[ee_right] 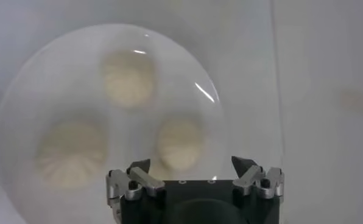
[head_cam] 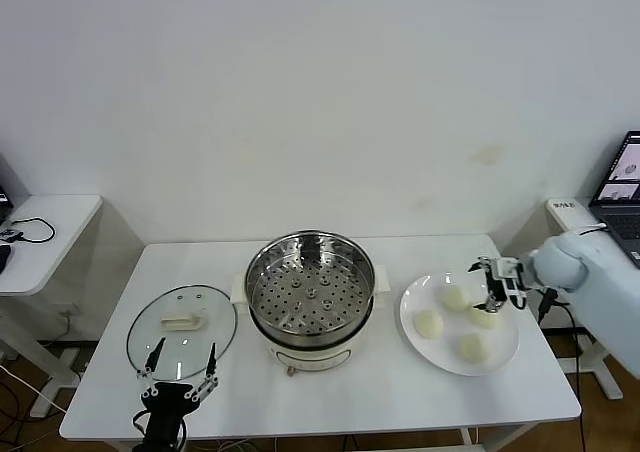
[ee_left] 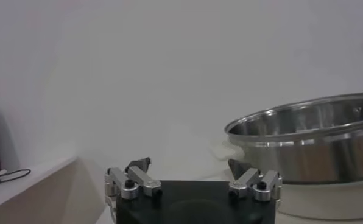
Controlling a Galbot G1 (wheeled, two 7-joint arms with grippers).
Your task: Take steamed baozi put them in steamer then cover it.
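Note:
Several cream-white baozi (head_cam: pixel 428 323) lie on a white plate (head_cam: pixel 507 350) to the right of the steamer (head_cam: pixel 310 292), whose shiny perforated basket holds nothing. My right gripper (head_cam: pixel 497 284) hovers open over the plate's far side, above the baozi and touching none. The right wrist view looks down on three baozi (ee_right: pixel 180 143) on the plate (ee_right: pixel 47 85), with the open right gripper (ee_right: pixel 192 163) nearest that one. My left gripper (head_cam: pixel 180 367) stands open and empty at the table's front left, by the lid. In the left wrist view the left gripper (ee_left: pixel 190 165) faces the wall, with the steamer (ee_left: pixel 309 143) off to the right.
A round glass lid with a cream handle (head_cam: pixel 182 330) lies flat left of the steamer. A white side table (head_cam: pixel 45 237) with a cable stands at the far left. A laptop (head_cam: pixel 622 187) sits at the far right. A white wall is close behind the table.

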